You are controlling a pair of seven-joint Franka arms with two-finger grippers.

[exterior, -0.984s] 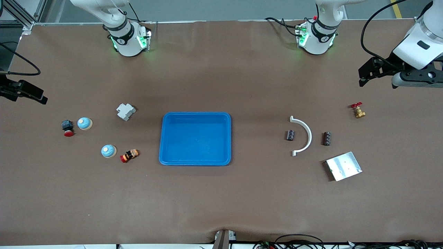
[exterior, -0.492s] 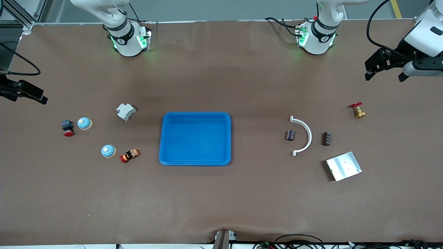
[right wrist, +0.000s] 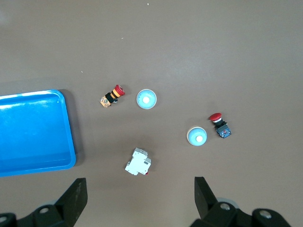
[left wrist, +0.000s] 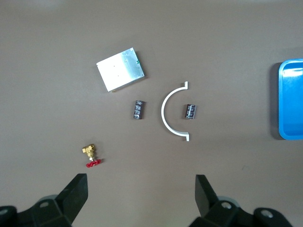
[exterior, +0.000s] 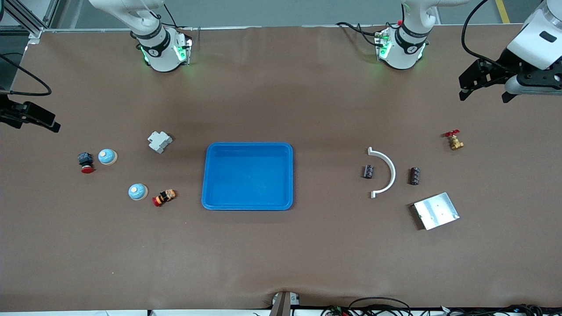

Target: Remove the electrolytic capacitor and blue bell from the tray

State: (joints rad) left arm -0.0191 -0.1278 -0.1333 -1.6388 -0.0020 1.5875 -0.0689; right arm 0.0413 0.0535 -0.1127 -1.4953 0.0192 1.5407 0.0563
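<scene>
Tray (exterior: 247, 176) sits mid-table, empty. Capacitors (exterior: 368, 171) lie at its 3 o'clock, toward the left arm's end; bells (exterior: 138, 192) at 9 o'clock. Left gripper (exterior: 483, 85), jaws apart, hangs over bare table; right gripper (exterior: 30, 116), jaws apart, waits likewise.

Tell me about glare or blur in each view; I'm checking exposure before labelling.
Front view: even light, sharp, green glow at both arm bases, slight sheen on the metal plate. Left wrist view: plate bright but not blown out. Right wrist view: pale glare along the tray rim; soft shadows throughout.
</scene>
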